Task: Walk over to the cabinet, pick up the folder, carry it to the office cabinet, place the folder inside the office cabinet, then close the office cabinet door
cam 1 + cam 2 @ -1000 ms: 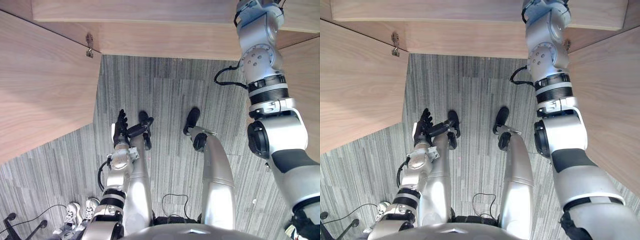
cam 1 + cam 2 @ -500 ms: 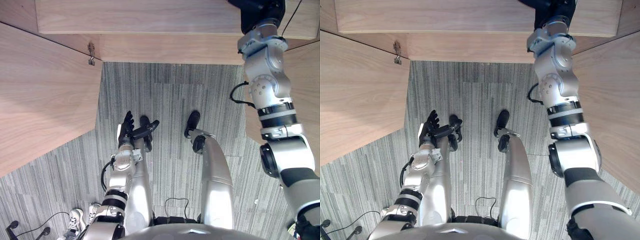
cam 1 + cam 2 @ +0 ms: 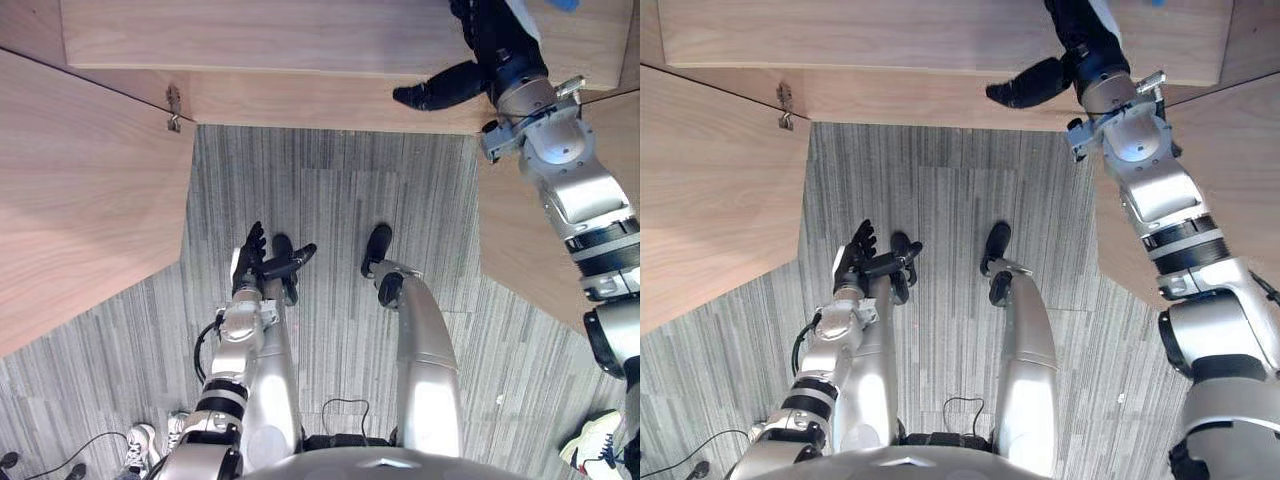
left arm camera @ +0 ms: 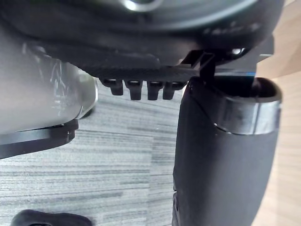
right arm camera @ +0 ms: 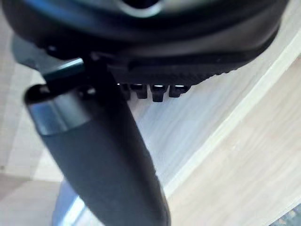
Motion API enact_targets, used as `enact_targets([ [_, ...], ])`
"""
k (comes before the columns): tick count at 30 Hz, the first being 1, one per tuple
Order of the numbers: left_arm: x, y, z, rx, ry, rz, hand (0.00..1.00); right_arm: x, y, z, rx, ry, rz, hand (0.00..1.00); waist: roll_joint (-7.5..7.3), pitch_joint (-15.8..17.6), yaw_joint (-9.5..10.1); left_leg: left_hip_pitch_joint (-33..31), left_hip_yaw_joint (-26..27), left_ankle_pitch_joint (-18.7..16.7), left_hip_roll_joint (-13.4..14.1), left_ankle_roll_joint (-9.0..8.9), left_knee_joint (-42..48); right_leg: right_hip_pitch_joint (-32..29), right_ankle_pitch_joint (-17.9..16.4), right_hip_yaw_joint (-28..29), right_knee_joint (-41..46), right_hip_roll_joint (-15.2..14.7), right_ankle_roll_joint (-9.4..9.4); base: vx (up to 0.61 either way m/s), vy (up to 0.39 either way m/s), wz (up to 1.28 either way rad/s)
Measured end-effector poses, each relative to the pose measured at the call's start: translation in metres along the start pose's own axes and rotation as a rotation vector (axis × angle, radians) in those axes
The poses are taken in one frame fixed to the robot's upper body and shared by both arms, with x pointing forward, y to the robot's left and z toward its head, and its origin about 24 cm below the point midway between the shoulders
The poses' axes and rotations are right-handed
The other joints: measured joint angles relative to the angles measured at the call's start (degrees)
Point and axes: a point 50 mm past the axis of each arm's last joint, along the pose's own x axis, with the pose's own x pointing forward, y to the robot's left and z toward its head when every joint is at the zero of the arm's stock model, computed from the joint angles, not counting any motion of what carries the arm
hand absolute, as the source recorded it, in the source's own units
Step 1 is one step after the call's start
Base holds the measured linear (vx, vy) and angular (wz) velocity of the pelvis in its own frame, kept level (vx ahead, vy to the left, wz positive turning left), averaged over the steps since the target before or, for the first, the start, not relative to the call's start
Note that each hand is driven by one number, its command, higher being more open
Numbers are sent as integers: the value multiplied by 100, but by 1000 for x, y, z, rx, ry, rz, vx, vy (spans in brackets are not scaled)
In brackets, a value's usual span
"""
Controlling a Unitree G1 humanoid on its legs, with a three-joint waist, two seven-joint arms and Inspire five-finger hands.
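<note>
The right hand [image 3: 492, 45] runs off the top edge. A blue scrap [image 3: 562, 3] beside it is cropped beyond naming.

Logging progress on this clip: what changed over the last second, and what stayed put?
The right hand has drawn back out of the office cabinet and come into sight at its front edge, open with the thumb spread and nothing in it. The left hand stayed low and open, and the cabinet's left door stayed swung open.

Cabinet [image 3: 300, 40] ahead, left door [image 3: 80, 200] standing out leftward, right door [image 3: 520, 240] rightward, carpet [image 3: 330, 190] between; right hand [image 3: 490, 50] up at cabinet front, left hand [image 3: 255, 262] low over carpet.
</note>
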Motion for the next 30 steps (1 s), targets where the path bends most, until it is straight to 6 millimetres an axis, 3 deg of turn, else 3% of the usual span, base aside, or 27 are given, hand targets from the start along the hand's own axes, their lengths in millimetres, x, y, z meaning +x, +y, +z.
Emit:
enact_targets([
  [4,0,2,0,10,2,-6,100,-2,4,-2,-184,1,57,100,-49,-27,5,6,8,-3,1,2,-5,5,1,4,-9,1,2,27,60,-1],
  [11,1,2,0,33,0,-14,100,-3,6,-1,-222,-6,74,100,-58,-32,13,7,15,-4,4,3,-10,14,11,5,-30,3,16,23,57,0],
  [15,0,2,0,32,-2,-17,100,-20,16,1,-152,-48,64,100,-59,-32,55,8,18,-6,3,7,-29,16,11,3,-50,5,17,13,23,0],
  [20,0,1,-1,34,-1,-8,100,-43,20,19,52,-181,-132,100,-59,-32,50,16,45,-40,9,8,-17,21,-4,22,-91,5,56,0,0,-1],
  [21,0,2,-1,22,0,1,100,-46,19,25,95,-217,-192,0,-59,-32,48,27,63,-53,12,6,-10,24,-5,37,-90,5,61,0,0,-4],
  [25,0,1,-2,5,6,14,100,-50,20,39,111,-291,-283,0,-59,-33,46,83,102,-78,15,6,-10,62,6,74,-74,5,64,20,29,-4],
  [30,-2,-5,-4,8,9,17,100,-53,39,33,35,-265,-265,0,-76,-53,89,137,127,-119,10,25,-10,114,-17,87,-85,-5,98,34,56,0],
])
